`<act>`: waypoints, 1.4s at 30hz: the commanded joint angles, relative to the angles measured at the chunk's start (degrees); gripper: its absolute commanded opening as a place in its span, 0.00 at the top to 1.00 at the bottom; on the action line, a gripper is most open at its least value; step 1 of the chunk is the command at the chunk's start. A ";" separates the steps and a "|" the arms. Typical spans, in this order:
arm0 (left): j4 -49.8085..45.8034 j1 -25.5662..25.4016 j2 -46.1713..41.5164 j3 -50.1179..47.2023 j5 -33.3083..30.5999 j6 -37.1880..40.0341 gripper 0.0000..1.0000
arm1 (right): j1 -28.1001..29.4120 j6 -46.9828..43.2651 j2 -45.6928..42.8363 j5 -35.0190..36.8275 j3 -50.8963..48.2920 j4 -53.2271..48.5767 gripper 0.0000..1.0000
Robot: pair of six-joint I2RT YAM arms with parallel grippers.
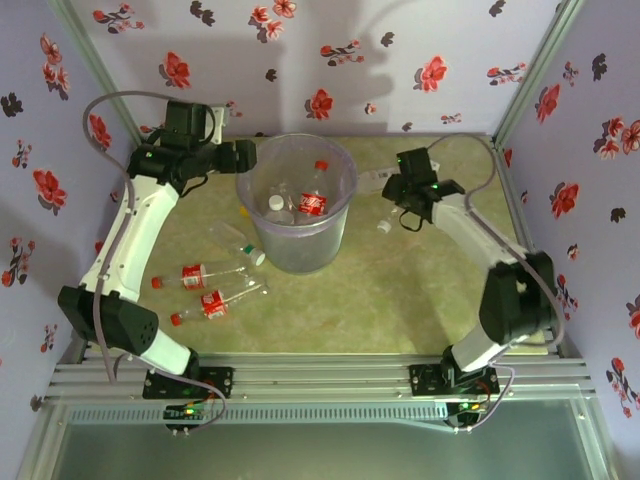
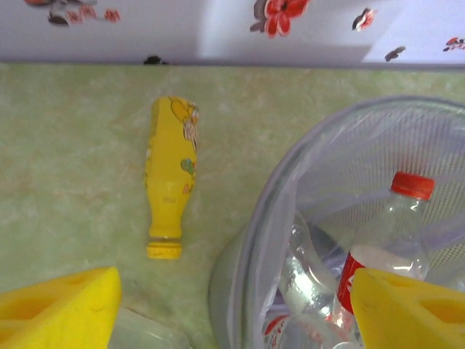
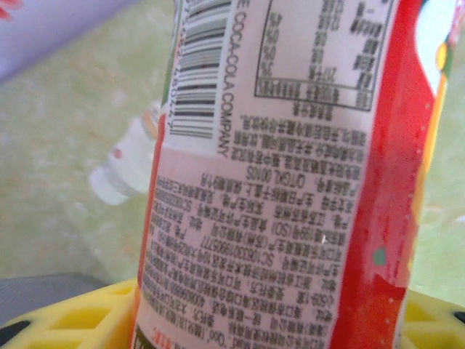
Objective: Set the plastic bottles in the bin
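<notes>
The bin [image 1: 297, 245] stands upright on the tabletop [image 1: 400, 300], midway between the left and right edges and nearer the far edge. It contains a red-capped bottle [image 1: 315, 195] with a red label, standing tilted, and a white-capped clear bottle [image 1: 275, 205] beside it. The left end effector [image 1: 245, 155] hangs at the bin's far-left rim. In the left wrist view its yellow fingers [image 2: 62, 309] are spread wide over the rim, with nothing pinched between them. The same view shows the yellow-labelled bottle [image 2: 168, 174] lying on its side just beside the bin, to the left of it. The right end effector [image 1: 393, 185] is positioned to the right of the bin, toward the far edge. In the right wrist view, both of its pads [image 3: 80, 316] press against the held bottle [image 3: 290, 182], a red-labelled unit with a printed white panel and barcode. A small white-capped bottle [image 1: 383, 227] lies on the tabletop just beside it, toward the near edge. Left of the bin, a white-capped bottle [image 1: 238, 242] lies close to the bin wall. Two red-labelled bottles [image 1: 197, 273] lie side by side nearer the near-left corner, with their bottoms close to the bin.
</notes>
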 commanded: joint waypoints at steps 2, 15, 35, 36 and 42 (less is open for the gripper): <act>0.93 0.44 -2.35 -4.24 4.91 -1.70 0.22 | -0.25 -7.46 -9.67 2.15 3.24 -7.41 0.51; 7.84 0.44 -4.55 -12.06 7.57 -3.11 0.42 | 8.08 -9.80 -12.89 -7.34 19.02 1.13 0.56; 13.21 0.41 -4.10 -15.11 9.68 -5.49 0.61 | 23.71 -21.90 14.47 -15.98 35.77 -0.84 0.57; 13.40 0.41 -4.03 -15.30 9.72 -5.49 0.62 | 23.78 -22.67 15.13 -16.17 35.75 -1.63 0.57; 14.38 0.41 -4.12 -16.18 9.65 -5.32 0.63 | 23.78 -24.83 17.03 -18.98 33.31 -4.34 0.55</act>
